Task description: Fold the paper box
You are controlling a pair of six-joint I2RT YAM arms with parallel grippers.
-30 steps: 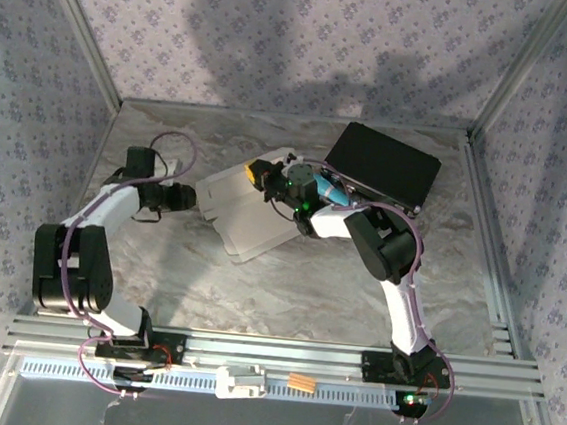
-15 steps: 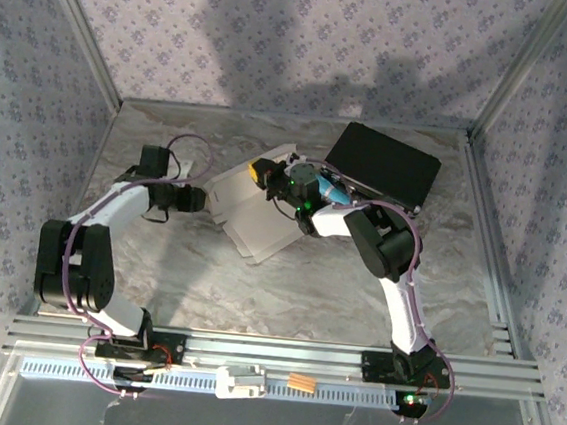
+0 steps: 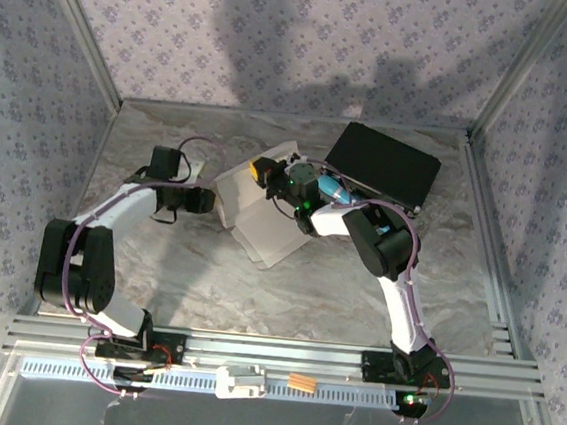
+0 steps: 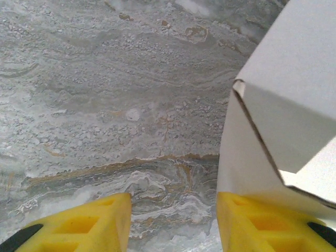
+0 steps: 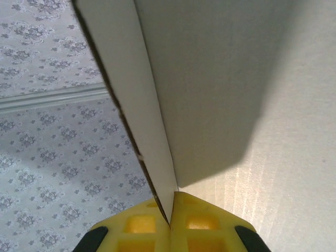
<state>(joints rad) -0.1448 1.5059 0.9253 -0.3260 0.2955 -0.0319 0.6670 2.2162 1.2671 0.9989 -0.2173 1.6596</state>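
Note:
The paper box point(image 3: 261, 220) is a white die-cut sheet, partly folded, at the middle of the marble table. My right gripper point(image 3: 260, 171) is shut on its far edge; in the right wrist view the yellow fingers point(image 5: 137, 227) pinch a thin cardboard panel point(image 5: 236, 94) at the gripper point(image 5: 170, 223). My left gripper point(image 3: 207, 202) is at the sheet's left side. In the left wrist view it point(image 4: 173, 223) stands open over bare marble. Its right finger point(image 4: 262, 223) lies against a raised white flap point(image 4: 286, 100).
A black rectangular case point(image 3: 383, 166) lies at the back right, just behind the right arm. Patterned walls and metal frame posts close in the table. A small white part point(image 3: 240, 381) and an orange piece point(image 3: 301, 382) rest on the front rail.
My left gripper has moved right against the sheet's left side and its jaws have spread a little. The left panel has risen and the sheet looks narrower. The right gripper has kept its hold.

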